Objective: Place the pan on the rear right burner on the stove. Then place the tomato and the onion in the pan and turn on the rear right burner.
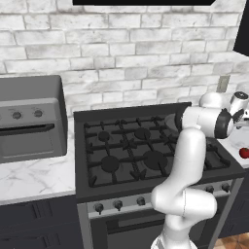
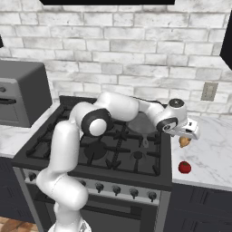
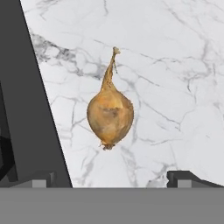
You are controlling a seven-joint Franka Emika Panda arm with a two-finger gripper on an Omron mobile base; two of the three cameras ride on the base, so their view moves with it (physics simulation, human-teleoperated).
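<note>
The gripper (image 3: pixel 111 179) is seen spread wide with nothing held, its two dark fingertips (image 3: pixel 186 177) standing well apart at the bottom of the hand view, one near the stove's dark edge and the other over white marble. Between and beyond them the onion (image 3: pixel 110 116) is seen lying on the counter (image 3: pixel 175 65), untouched (its pointed tip is turned away from the fingers). In the right base view the hand is held over the counter just past the right edge of the stove (image 2: pixel 50 136), with the onion (image 2: pixel 184 142) partly hidden beneath it. The tomato (image 2: pixel 184 167) is found on the same counter, nearer the front edge and apart from the onion; it is also glimpsed at the right border of the left base view (image 1: pixel 244 153). The pan (image 2: pixel 141 123) is seen on the stove's rear right, largely covered by the arm, so the burner under it cannot be made out. A grey oven box (image 1: pixel 30 119) is placed on the counter left of the stove.
</note>
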